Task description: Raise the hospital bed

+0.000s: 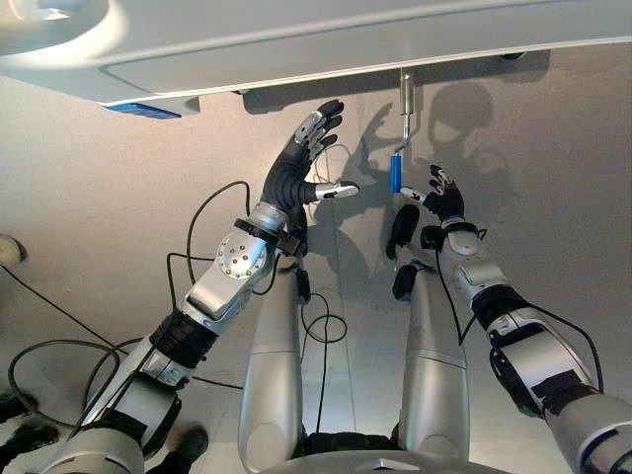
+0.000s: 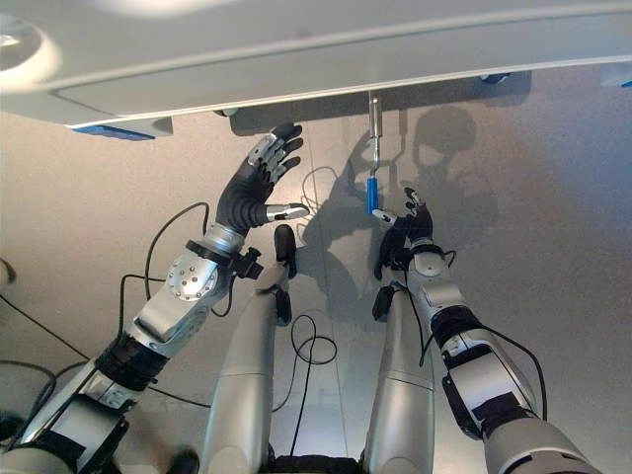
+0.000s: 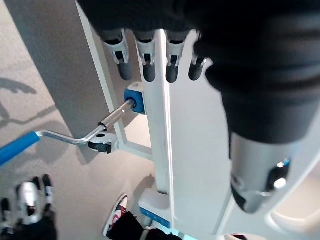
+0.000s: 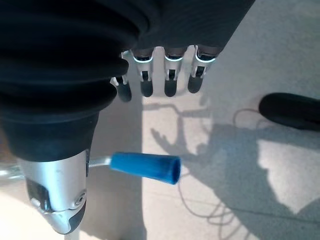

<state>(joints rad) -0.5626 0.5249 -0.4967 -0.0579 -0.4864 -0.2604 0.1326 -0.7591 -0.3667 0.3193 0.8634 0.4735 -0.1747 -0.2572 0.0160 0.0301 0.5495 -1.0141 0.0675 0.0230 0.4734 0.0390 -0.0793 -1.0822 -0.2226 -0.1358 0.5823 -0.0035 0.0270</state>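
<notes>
The hospital bed's white end board [image 1: 346,39] runs across the top of the eye views. From its lower edge a metal crank [image 1: 406,99] hangs down and ends in a blue handle [image 1: 395,173]. My right hand [image 1: 444,202] is open just right of the handle. In the right wrist view the blue handle [image 4: 145,167] lies between the straight fingers [image 4: 170,75] and the thumb, untouched. My left hand [image 1: 296,173] is raised and open left of the crank, its fingers [image 3: 145,60] spread towards the board. The crank's shaft [image 3: 112,119] enters a blue fitting on the bed.
A blue corner piece [image 1: 143,109] sits under the bed's left end. A round white object [image 1: 8,249] lies on the grey floor at far left. A person's shoe [image 3: 117,217] stands beyond the bed's end.
</notes>
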